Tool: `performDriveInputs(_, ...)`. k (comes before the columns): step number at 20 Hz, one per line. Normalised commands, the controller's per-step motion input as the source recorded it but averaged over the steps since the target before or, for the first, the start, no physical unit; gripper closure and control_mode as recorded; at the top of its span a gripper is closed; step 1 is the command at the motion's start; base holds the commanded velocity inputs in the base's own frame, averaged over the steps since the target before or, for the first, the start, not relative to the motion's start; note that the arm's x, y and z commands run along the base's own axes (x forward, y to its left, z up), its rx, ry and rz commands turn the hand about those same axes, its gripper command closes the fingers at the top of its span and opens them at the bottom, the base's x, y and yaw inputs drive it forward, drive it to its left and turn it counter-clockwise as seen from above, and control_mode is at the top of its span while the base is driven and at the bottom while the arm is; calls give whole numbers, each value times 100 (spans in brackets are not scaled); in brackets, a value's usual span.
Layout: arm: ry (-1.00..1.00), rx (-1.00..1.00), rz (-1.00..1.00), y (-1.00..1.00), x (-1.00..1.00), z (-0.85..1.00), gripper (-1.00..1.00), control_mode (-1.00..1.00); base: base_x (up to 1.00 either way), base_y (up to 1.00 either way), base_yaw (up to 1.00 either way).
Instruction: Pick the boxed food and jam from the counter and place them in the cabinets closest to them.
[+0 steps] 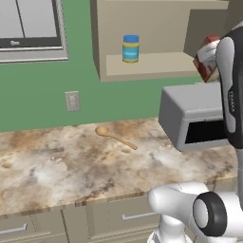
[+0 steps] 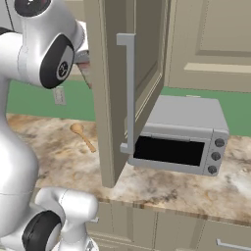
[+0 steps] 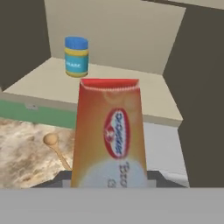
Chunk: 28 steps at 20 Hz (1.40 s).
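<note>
Our tool [image 3: 109, 183] at the frame's bottom centre pinches the boxed food [image 3: 109, 131] upright, we judge so it can slide onto the cabinet shelf [image 3: 131, 87] ahead, right of the blue-lidded jar [image 3: 76, 56], above the tabletop [image 1: 71, 161].

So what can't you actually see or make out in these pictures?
- Fingers: in the hand view the boxed food covers them, so the grip itself is hidden.
- Boxed food in the left base view: the arm hides most of it.
- Lower print on the box: cut off by the hand view's bottom, blurred.
- Blue-lidded jar label: too small to read.
- Cabinets in the right base view: the open door hides the shelf.
- Toaster oven: its right end is behind the arm.
</note>
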Motion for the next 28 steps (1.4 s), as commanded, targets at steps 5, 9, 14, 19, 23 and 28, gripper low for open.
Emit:
performDriveInputs(5, -7, 5, -11, 19, 11, 3, 100, -100, 0, 0, 0)
performDriveInputs(9, -1, 3, -12, 19, 21, 0, 100, -100, 0, 0, 0)
performDriveInputs(14, 0, 3, -10, 17, 31, 0, 100, -100, 0, 0, 0)
performDriveInputs(19, 2, 6, -4, 6, 39, 1, 100, -100, 0, 0, 0)
performDriveInputs(23, 6, 7, -2, 1, 41, 2, 100, -100, 0, 0, 0)
performDriveInputs(28, 7, 7, 0, 0, 44, 1, 100, -100, 0, 0, 0)
